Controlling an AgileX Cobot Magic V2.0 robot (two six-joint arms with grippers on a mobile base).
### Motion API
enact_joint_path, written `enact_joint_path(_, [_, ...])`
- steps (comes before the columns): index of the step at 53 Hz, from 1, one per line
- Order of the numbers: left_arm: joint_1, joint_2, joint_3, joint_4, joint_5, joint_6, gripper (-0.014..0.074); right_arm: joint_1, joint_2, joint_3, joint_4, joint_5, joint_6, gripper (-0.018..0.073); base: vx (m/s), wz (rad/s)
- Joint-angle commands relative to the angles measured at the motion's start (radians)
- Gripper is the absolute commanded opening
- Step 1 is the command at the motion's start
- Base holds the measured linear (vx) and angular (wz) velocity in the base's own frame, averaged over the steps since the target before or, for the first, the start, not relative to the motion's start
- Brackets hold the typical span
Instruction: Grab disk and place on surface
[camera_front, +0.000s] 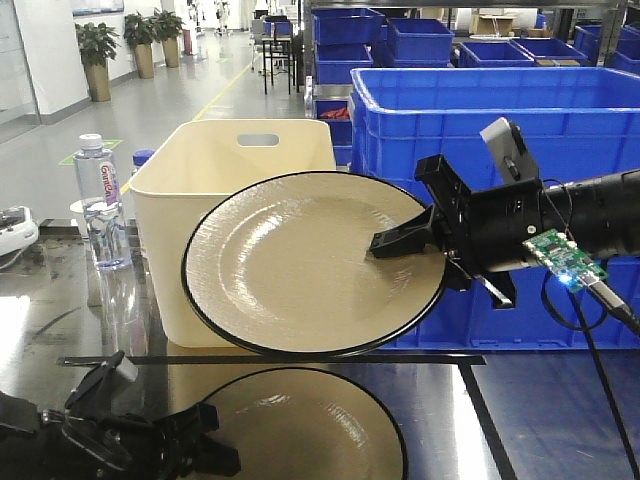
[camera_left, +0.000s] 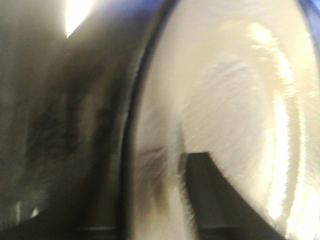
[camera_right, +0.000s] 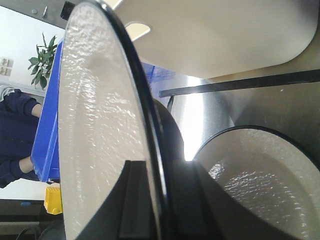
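Jaws of the right gripper (camera_front: 395, 243) pinch the rim of a cream, black-edged disk (camera_front: 300, 265) in the front view. It is held tilted in the air before a cream bin (camera_front: 235, 160) and a blue crate (camera_front: 560, 120). A second disk (camera_front: 310, 430) lies flat on the glossy worktop (camera_front: 540, 420), near side of a tape line (camera_front: 300, 359). The left gripper (camera_front: 205, 445) sits low, just beside it; whether its jaws are spread or closed, cannot tell.

Left wrist view: blurred. A cream disk face fills about the right half of the frame, with one dark finger (camera_left: 210, 200) across it.

Right wrist view: the held disk is edge-on with a jaw on each face, clear of the worktop.
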Motion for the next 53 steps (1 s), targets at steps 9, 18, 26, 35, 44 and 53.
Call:
enact_joint_path(9, [0.107,-0.082,-0.015,0.111,0.102,0.009,0.0641,-0.002,-0.048,-0.042,0.108,-0.051,0.002,-0.0008,0.00,0.00])
enact_joint_path(18, [0.187,-0.207,-0.015,0.149,0.120,0.010,0.0620,-0.002,-0.048,-0.042,0.085,-0.073,0.001,-0.0008,0.00,0.00])
enact_joint_path(26, [0.244,-0.443,-0.015,0.158,0.048,0.010,0.0571,-0.001,-0.036,-0.039,-0.173,-0.053,0.010,-0.0008,0.00,0.00])
enact_joint_path(35, [0.244,-0.554,-0.015,0.158,-0.070,0.010,0.0552,0.014,0.035,-0.039,-0.187,-0.033,0.016,-0.0008,0.00,0.00])
enact_joint_path(44, [0.244,-0.581,-0.015,0.157,-0.122,0.010,0.0552,0.111,0.121,-0.039,-0.183,-0.047,0.007,-0.0008,0.00,0.00])
enact_joint_path(53, [0.244,-0.581,-0.015,0.157,-0.122,0.010,0.0552,0.160,0.177,-0.039,-0.187,-0.051,0.003,-0.0008,0.00,0.00])
